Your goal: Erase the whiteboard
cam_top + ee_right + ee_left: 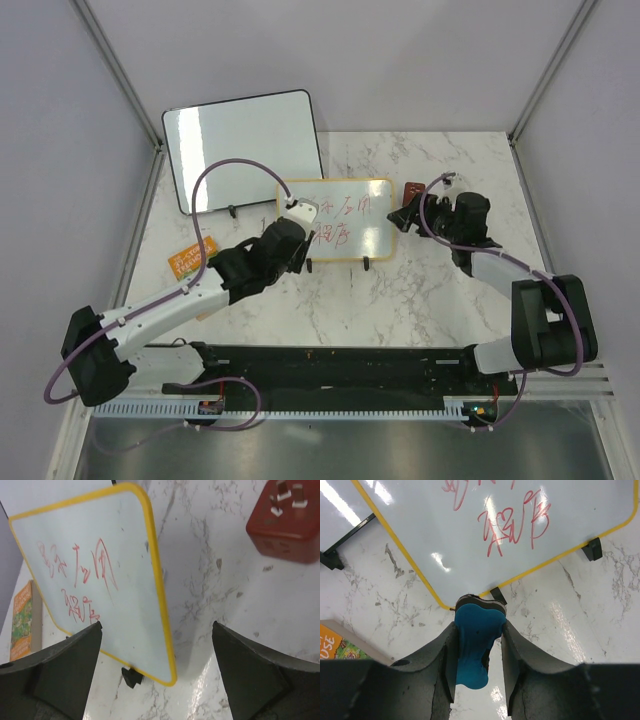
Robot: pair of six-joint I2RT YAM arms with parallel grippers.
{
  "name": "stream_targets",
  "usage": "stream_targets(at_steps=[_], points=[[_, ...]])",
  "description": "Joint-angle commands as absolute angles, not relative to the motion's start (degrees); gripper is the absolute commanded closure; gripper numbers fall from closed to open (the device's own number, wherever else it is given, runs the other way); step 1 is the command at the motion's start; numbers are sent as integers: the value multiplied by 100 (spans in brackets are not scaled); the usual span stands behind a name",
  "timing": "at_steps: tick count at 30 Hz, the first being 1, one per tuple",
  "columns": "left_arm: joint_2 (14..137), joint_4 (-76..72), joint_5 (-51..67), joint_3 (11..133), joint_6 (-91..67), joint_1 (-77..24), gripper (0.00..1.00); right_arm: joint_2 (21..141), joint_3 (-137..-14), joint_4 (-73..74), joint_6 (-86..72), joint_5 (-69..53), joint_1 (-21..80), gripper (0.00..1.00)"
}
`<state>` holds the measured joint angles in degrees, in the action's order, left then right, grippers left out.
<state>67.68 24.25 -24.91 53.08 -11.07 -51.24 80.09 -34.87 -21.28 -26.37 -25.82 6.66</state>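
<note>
Whiteboard [335, 217]: stands propped on small black feet about mid-table, with the black-framed board [240, 145] at its 10 o'clock and a red block [413, 190] at its 2 o'clock.
Writing: red characters cover the face, none wiped away.
Left gripper [479, 635]: clenched around a blue eraser [475, 650], at the board's 7 o'clock corner.
Contact: the eraser's tip sits at the yellow frame there. Whether it presses on the frame or only hovers is hard to judge from the wrist view.
Right gripper [155, 630]: jaws spread wide and grasping nothing, just off the board's 3 o'clock edge.
Risk, tipping: nothing braces the board, so a firm wipe could push it back off its feet or slide it across the marble.
Risk, snagging: starting from the corner, the eraser may catch the raised frame and twist in the fingers.
Risk, collision: a stroke toward 3 o'clock heads at the waiting right gripper.
</note>
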Motion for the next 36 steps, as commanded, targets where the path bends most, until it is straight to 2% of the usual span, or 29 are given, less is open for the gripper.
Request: stream_targets(at_steps=[1,9,13,16,21,23,30,36], points=[[6951,2276,-2935,5344,-896,-5142,98,8498,-4279,-3040,-2970,-3295,571,2],[7593,2206,-2997,5537,-826,-5142,98,9509,-5447,-3121,-3015,-3542,536,2],[7603,2285,-3129,5634,-861,-5142,98,9694,-5599,-3111,-2962,-3366,405,2],[7418,2241,-3173,5607,-896,-5142,98,10001,-5581,-3654,-3339,-3524,255,2],[7269,2294,-3382,5783,-870,-5142,98,10827,-5529,-5358,-4331,-4323,27,3],[7286,2347,-3541,5879,-931,-5133,98,11029,-5528,-6019,-4851,-4490,26,9],[7830,2355,-4112,6283,-896,-5115,98,10863,-5493,-6029,-4834,-4746,18,8],[8270,2312,-3894,6820,-1124,-4914,98,10863,-5423,-5976,-4781,-4764,26,9]])
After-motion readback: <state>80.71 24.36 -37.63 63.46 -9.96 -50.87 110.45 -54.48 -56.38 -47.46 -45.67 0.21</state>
